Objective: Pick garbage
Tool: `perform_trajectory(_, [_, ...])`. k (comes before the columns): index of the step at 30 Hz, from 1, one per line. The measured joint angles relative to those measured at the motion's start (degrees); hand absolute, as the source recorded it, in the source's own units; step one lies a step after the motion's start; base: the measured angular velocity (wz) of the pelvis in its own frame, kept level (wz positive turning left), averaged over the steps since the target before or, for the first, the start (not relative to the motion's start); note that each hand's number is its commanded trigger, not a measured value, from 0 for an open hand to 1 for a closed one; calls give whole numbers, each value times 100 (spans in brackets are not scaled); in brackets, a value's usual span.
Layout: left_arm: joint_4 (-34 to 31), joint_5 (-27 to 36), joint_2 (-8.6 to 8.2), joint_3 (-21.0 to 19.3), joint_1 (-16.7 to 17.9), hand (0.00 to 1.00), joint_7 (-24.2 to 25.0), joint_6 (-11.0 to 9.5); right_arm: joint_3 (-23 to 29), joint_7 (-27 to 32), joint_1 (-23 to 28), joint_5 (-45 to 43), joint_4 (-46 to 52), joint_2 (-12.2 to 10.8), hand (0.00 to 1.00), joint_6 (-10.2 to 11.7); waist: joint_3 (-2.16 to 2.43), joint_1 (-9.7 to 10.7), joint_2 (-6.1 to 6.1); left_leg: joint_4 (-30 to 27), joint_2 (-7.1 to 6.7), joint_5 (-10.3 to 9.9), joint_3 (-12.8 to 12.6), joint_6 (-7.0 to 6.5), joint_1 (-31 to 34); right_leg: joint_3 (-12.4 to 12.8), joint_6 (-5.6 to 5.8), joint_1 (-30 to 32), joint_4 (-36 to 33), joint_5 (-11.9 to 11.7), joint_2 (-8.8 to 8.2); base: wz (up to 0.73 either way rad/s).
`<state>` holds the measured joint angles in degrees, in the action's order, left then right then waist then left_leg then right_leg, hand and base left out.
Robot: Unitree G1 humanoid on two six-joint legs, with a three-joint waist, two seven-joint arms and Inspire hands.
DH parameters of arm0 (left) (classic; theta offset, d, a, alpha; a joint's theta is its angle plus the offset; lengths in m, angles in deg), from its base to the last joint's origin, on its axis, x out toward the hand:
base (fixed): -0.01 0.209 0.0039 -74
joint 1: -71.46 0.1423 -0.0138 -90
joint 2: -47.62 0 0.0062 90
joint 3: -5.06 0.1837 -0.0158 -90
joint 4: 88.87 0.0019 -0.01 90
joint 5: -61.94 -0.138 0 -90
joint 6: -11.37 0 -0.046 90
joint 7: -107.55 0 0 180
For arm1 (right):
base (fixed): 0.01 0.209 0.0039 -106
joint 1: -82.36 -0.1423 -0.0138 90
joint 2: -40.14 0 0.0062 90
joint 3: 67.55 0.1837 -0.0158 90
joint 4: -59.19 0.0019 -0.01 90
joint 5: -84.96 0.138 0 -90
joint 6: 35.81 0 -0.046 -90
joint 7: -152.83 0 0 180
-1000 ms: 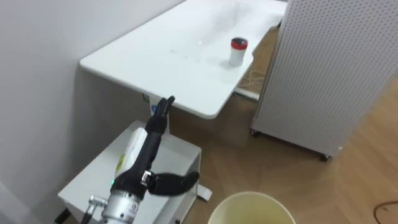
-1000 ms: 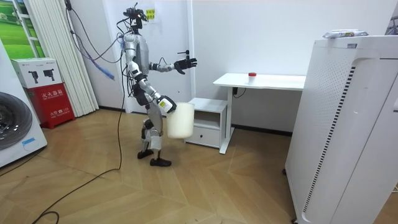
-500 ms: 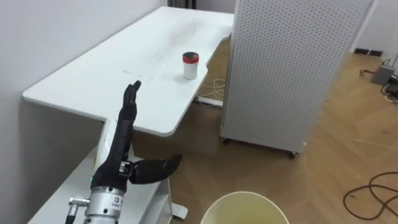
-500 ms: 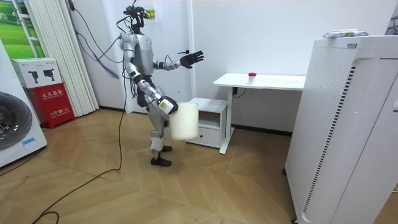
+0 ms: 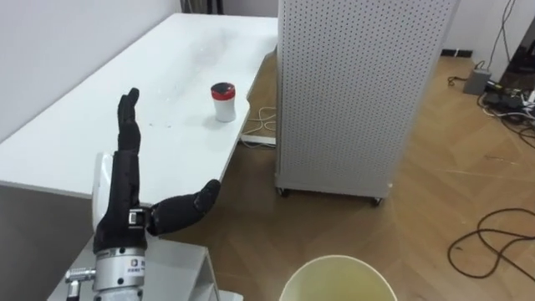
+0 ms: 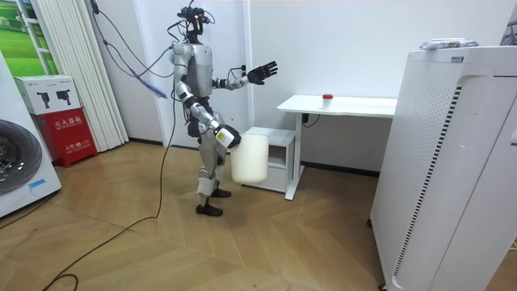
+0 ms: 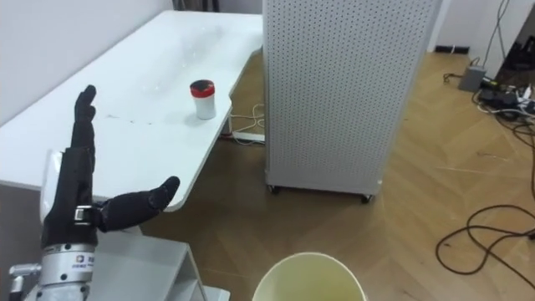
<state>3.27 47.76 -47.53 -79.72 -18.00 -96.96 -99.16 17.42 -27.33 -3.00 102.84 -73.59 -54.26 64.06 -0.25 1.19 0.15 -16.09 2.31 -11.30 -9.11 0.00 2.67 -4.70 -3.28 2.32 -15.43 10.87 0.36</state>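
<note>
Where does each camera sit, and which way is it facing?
Left eye view: on the robot's head, looking down across the white table with the red-lidded jar, the cream bin below; the open left hand is held up.
Right eye view: same head, slightly offset, same scene and same hand.
Room view: stands in the room off to one side, sees the whole robot by the table, carrying the bin.
Shared: table, jar, bin and left hand appear in all three.

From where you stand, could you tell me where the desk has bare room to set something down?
The desk is mostly bare: the stretch between the left hand and the cup, and all beyond it to the far end. Only the cup, near the right edge, takes room.
</note>
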Motion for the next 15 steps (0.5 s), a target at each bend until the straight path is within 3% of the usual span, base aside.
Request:
perform_trajectory(11, [-46, 3, 1, -49, 40, 0, 91, 14, -10, 17, 20, -75, 80, -69, 100, 1, -4, -11, 4, 244, -51, -2, 2, 2, -252, -22, 27, -266, 244, 16, -24, -3])
perform_trajectory(15, [-27, 6, -1, -45, 66, 0, 90, 13, -37, 66, 20, -91, 65, -67, 100, -5, -24, -15, -21, 151, -55, -96, -11, -26, -315, -36, 120, -89, -283, 125, -60, -12])
